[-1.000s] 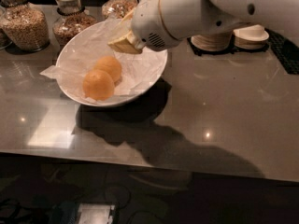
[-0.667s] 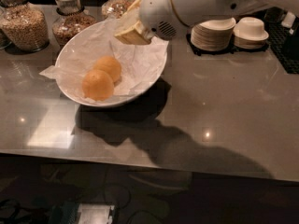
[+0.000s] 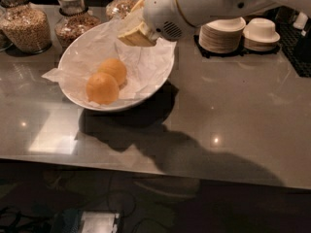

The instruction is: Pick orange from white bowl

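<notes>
Since a second earlier the arm [image 3: 204, 4] had lifted and drawn back toward the far right corner. That uncovered the plate stacks it had partly hidden and carried the gripper [image 3: 137, 32] from above the bowl's inside out to its far rim. Both fruits lay where they had been.

Nearest, along the near edge of the grey counter [image 3: 243, 120], the arm's broad dark shadow [image 3: 165, 144] spread from the bowl's foot toward the near right corner.

Beyond it, left of the counter's middle, stood the white bowl [image 3: 121, 106], tilted so its inside faced the near edge. It was lined with crumpled white paper [image 3: 146, 62], one corner of which poked over the left rim. Two fruits rested on the paper in the left half of the bowl, touching each other. The nearer orange [image 3: 102, 88] sat low by the near rim and the farther orange [image 3: 114, 71] was just behind it.

The gripper hung over the bowl's far right rim, apart from both oranges and with nothing seen in it. It was spread open.

Along the far edge stood three glass jars of grain: one at the far left corner [image 3: 26, 23], one behind the bowl [image 3: 73, 18] and one partly hidden by the gripper [image 3: 121, 1]. To the right were a stack of pale plates [image 3: 222, 35] and a second stack topped by a small upturned bowl [image 3: 261, 30].
</notes>
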Robot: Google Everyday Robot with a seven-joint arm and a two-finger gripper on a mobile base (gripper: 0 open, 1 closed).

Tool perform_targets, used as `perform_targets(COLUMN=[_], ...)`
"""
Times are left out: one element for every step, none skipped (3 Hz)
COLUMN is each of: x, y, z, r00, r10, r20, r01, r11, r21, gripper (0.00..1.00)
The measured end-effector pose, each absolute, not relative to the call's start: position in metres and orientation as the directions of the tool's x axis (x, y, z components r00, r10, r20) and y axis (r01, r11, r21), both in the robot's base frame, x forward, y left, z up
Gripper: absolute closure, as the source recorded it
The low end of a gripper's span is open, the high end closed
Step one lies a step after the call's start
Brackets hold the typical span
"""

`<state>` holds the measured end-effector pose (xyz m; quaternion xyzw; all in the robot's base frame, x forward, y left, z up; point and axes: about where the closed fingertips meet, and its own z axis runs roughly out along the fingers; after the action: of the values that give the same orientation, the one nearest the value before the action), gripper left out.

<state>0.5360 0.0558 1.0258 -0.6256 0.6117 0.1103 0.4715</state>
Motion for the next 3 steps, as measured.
perform_targets(x=[0.536, 0.539, 0.549], y=[0.056, 0.066, 0.077], z=[1.026, 1.026, 1.018], r00=[0.228, 0.244, 0.242], r10=[-0.662, -0.673, -0.679], r20=[-0.714, -0.699, -0.693], r01=[-0.869, -0.875, -0.89], r11=[0.192, 0.158, 0.13], r21=[-0.456, -0.457, -0.438], gripper=[0.11, 0.0, 0.0])
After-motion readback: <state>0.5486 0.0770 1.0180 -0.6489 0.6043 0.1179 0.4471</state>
